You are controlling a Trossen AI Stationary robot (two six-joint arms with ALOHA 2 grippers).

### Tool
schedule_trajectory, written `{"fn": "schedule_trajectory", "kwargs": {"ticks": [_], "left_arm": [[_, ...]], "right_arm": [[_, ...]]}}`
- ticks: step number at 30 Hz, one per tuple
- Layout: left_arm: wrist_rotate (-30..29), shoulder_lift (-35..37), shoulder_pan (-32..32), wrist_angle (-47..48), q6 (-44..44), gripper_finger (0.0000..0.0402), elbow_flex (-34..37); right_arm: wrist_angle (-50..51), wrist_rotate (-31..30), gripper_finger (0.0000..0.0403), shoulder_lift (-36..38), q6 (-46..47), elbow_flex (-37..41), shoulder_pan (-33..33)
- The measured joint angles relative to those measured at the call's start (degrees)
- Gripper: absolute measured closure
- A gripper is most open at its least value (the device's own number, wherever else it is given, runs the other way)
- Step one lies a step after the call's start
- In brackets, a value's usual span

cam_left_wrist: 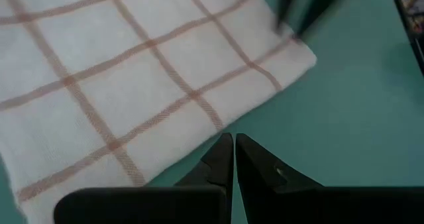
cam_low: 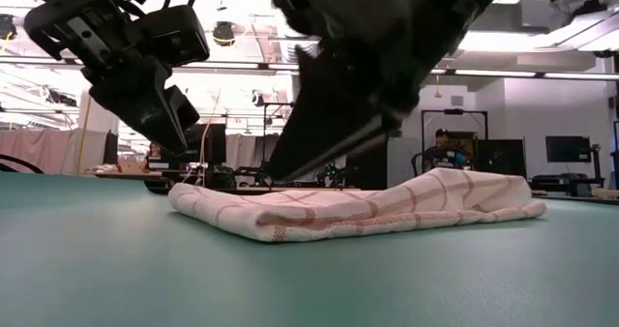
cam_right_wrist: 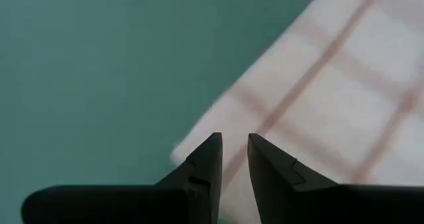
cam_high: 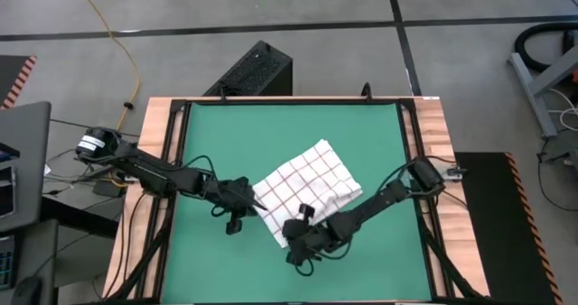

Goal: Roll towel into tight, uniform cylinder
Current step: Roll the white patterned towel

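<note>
White thin cloth with a grid of red-brown lines, the towel, lying folded in a few flat layers on the green mat, set at a slant just right of the mat's middle and toward its near half. Seen level in the low view as a low, flat bundle with its stacked edges showing along the front, thicker toward the right end; not rolled into a cylinder.

Left gripper low over the mat just beside the towel's left edge, dark fingers pressed together tip to tip, nothing between them, tips over bare green right at the cloth's border in the left wrist view. Cannot tell whether the tips touch the mat.

Right gripper at the towel's near corner, fingers parted by a narrow gap, tips pointing down at the cloth's edge where it meets the mat. No cloth visibly pinched between them; cannot tell whether touching the fabric.

Wooden table framing the mat, black rails along its sides. Black box on the floor beyond the far edge, yellow cable trailing across grey floor. Person seated far back in the room.
</note>
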State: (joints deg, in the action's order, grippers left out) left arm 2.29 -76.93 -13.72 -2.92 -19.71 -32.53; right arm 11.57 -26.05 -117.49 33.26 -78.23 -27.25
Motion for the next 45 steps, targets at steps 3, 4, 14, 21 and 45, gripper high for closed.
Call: {"fn": "schedule_trajectory", "kwargs": {"ticks": [3, 4, 14, 21, 45], "left_arm": [[-0.1, 0.0, 0.0, 0.2, -2.1, 0.0395, 0.0], [0.0, 0.0, -0.1, 0.2, -2.6, 0.0395, 0.0], [0.0, 0.0, -2.2, -4.7, -2.6, 0.0395, 0.0], [-5.1, 0.0, -6.7, -16.0, 12.9, 0.0395, 0.0], [1.0, 0.0, -4.8, -13.6, 26.5, 0.0257, 0.0]], "right_arm": [[3.4, 6.6, 0.0306, -1.3, 1.1, -0.4, -0.4], [5.1, 7.9, 0.0306, -1.8, 2.1, -0.8, -0.8], [27.9, 8.5, 0.0306, -0.6, 4.9, -3.5, -8.4], [43.1, 7.5, 0.0306, 2.4, 12.1, -3.2, -12.0], [34.1, -4.2, 0.0212, 5.6, 22.1, -3.3, -12.7]]}}
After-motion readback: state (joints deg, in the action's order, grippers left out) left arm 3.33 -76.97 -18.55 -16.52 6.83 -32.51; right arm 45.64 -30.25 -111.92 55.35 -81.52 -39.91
